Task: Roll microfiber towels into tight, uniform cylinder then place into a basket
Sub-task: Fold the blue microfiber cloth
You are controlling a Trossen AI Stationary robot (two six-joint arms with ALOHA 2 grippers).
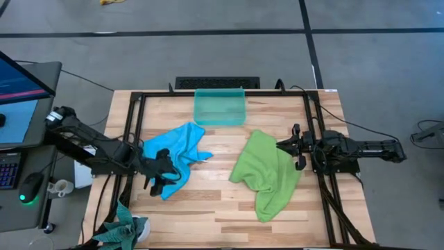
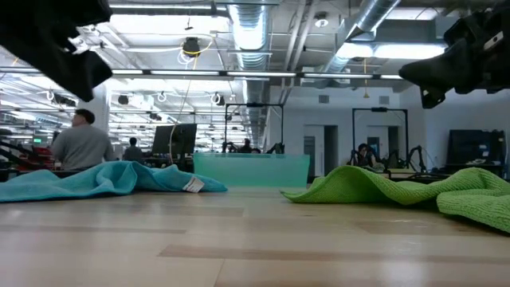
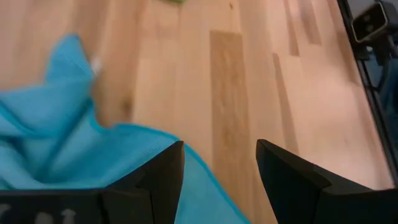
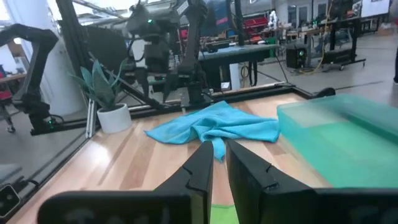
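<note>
Currently the blue towel (image 1: 177, 149) is spread crumpled directly beneath the left gripper (image 1: 159, 177), whose fingers are held half open and empty. The green towel (image 1: 265, 173) is flanked by the narrowed, empty right gripper (image 1: 297, 147).

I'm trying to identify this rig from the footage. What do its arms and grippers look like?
Both arms are matte black with jointed, boxy segments. The left gripper and right gripper each end in two flat, angular black fingers tapering toward the tips. Black cables trail from the arm bases along the black table frame.
</note>
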